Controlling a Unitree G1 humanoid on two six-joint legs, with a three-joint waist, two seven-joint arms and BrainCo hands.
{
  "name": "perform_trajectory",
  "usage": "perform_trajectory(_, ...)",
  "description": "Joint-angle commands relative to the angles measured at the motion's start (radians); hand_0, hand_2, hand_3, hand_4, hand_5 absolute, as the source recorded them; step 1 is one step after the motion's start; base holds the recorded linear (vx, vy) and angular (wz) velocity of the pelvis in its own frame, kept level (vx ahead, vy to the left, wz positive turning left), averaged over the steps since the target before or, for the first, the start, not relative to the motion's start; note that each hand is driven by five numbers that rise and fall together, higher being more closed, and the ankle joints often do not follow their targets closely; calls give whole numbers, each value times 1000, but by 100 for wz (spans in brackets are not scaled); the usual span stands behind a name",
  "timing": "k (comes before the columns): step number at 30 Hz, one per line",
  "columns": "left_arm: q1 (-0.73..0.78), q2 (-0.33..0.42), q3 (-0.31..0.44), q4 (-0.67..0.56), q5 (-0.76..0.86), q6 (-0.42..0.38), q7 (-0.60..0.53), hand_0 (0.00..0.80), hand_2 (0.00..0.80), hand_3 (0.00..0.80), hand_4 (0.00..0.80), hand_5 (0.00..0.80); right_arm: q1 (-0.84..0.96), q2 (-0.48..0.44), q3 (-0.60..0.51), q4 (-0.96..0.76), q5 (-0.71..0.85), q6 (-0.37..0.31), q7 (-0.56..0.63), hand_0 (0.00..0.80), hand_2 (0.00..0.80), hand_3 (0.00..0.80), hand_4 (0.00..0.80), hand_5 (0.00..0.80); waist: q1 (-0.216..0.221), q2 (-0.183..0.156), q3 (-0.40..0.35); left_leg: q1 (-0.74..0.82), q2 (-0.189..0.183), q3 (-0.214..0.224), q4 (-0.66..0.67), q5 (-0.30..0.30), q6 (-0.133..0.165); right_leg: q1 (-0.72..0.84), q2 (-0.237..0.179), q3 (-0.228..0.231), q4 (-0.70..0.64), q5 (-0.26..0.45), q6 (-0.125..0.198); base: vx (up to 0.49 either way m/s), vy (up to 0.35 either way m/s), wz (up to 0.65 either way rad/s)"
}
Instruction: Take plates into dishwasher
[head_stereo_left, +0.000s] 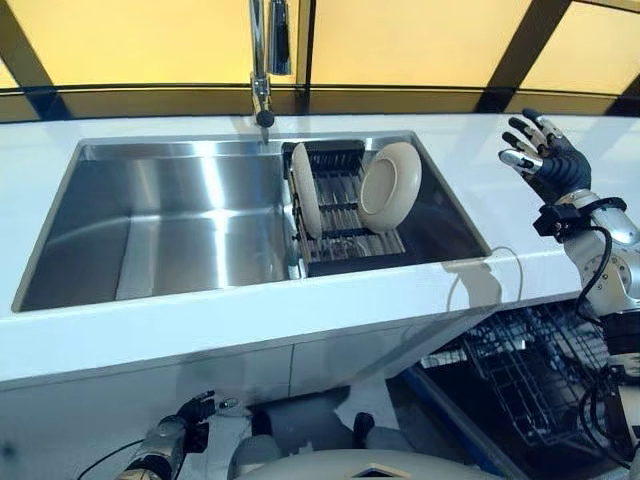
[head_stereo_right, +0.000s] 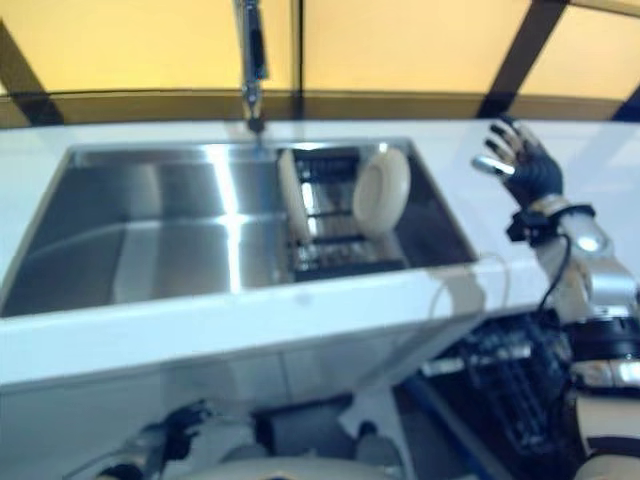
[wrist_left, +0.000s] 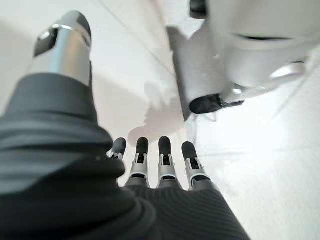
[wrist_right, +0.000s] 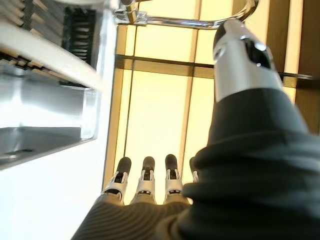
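Yellow-lit panels run along the back of a white table (head_stereo_left: 150, 330) with a big stainless sink (head_stereo_left: 170, 220) sunk into it and a tap (head_stereo_left: 262, 60) standing over the back edge. Going left to right: our left hand (head_stereo_left: 190, 415) hangs low in front of the cabinet, fingers (wrist_left: 142, 160) straight and relaxed, holding nothing. The left part of the sink is bare steel, then a dark drying rack (head_stereo_left: 340, 215) sits in its right end with two cream plates in it, the left plate (head_stereo_left: 303, 190) on edge, the right plate (head_stereo_left: 390, 185) leaning with its underside toward us. We'd guess glazed ceramic: stiff, fairly heavy, slick, and chippable if knocked on the steel or the rack wires. The best hold is probably the upper rim, thumb on one face and fingers on the other, lifting straight up out of the slots. Farther right, our right hand (head_stereo_left: 540, 155) hovers above the table past the sink's corner, fingers (wrist_right: 145, 182) spread, empty. Below it the dishwasher rack (head_stereo_left: 530, 375) is pulled out, wire basket showing.
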Motion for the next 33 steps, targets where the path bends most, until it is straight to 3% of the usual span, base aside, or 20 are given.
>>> perform_trajectory(1, -31, -19, -3, 4, -23, 8, -3, 0, 0, 0, 0, 0, -123, -58, -6, 55, -43, 44, 39, 0, 0, 0, 0, 0, 19, 30, -7, 81, 7, 22, 13, -115, -33, 88, 16, -30, -52, 76, 10, 36, 6, 16)
perform_trajectory(8, -31, -27, -16, 4, -38, 14, 13, 0, 0, 0, 0, 0, -153, -65, 54, 97, -76, 106, 78, 0, 0, 0, 0, 0, 26, 28, -16, 90, 8, 45, 7, -115, -43, 127, 21, -64, -101, 79, 1, -10, 12, 2)
perform_trajectory(16, -21, -20, -26, -2, -34, 3, 6, 0, 0, 0, 0, 0, -195, -41, 131, 114, -90, 177, 106, 0, 0, 0, 0, 0, 35, 29, -4, 101, 6, 41, 5, -115, -49, 140, 16, -74, -99, 76, 4, -18, 6, 0)
perform_trajectory(33, -15, -26, -51, 2, -27, -3, 2, 0, 0, 0, 0, 0, -234, 39, 195, 107, -30, 229, 96, 0, 0, 0, 0, 0, 45, 27, 3, 113, 10, 46, 1, -118, -56, 161, 14, -73, -116, 79, 13, -2, 2, 1)
